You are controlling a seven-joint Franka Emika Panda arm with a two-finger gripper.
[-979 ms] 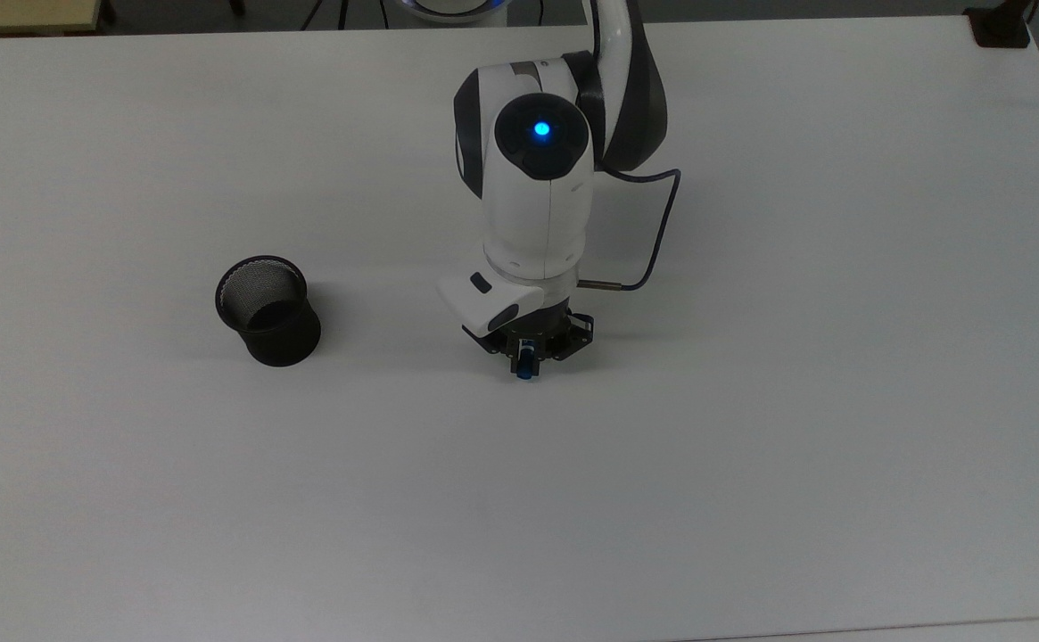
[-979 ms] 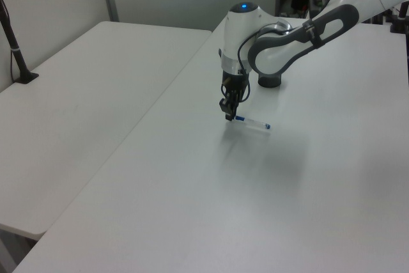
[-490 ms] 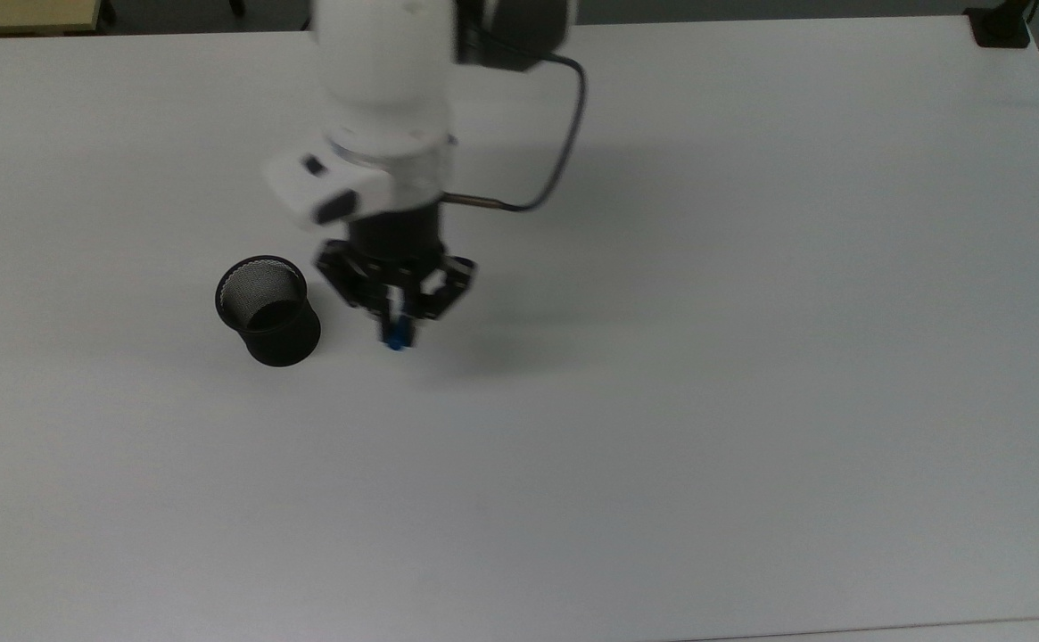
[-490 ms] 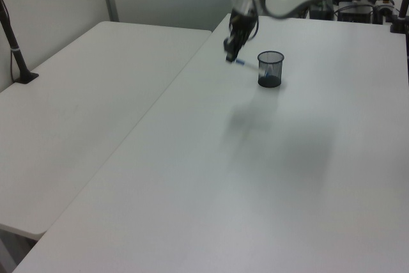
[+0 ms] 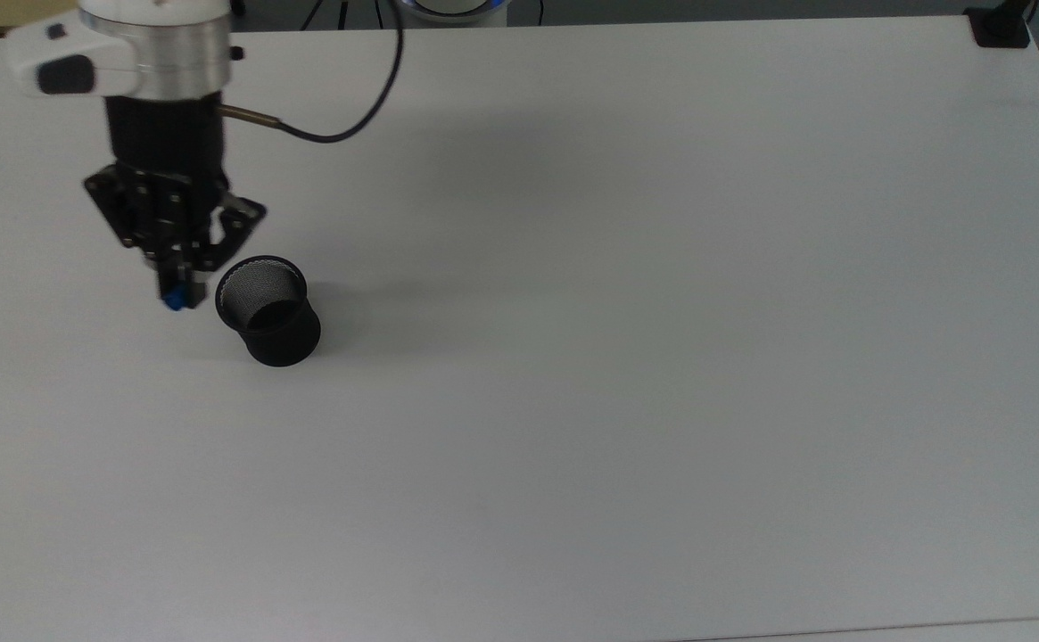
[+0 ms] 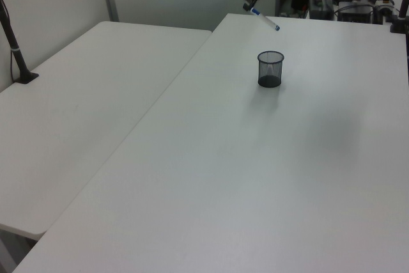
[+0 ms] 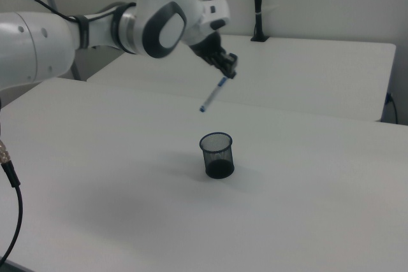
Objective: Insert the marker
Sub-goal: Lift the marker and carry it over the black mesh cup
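One gripper (image 7: 229,68) is pinching the marker (image 7: 212,95) by its upper end, holding it well above the white table (image 7: 319,214). In the right view the marker is hanging tilted, its blue lower tip pointing down and toward the right view's left, above the black mesh cup (image 7: 217,155) and clear of its rim. In the top view the gripper (image 5: 176,283) is sitting just beside the cup (image 5: 267,308), on the top view's left. The cup is standing upright on the table.
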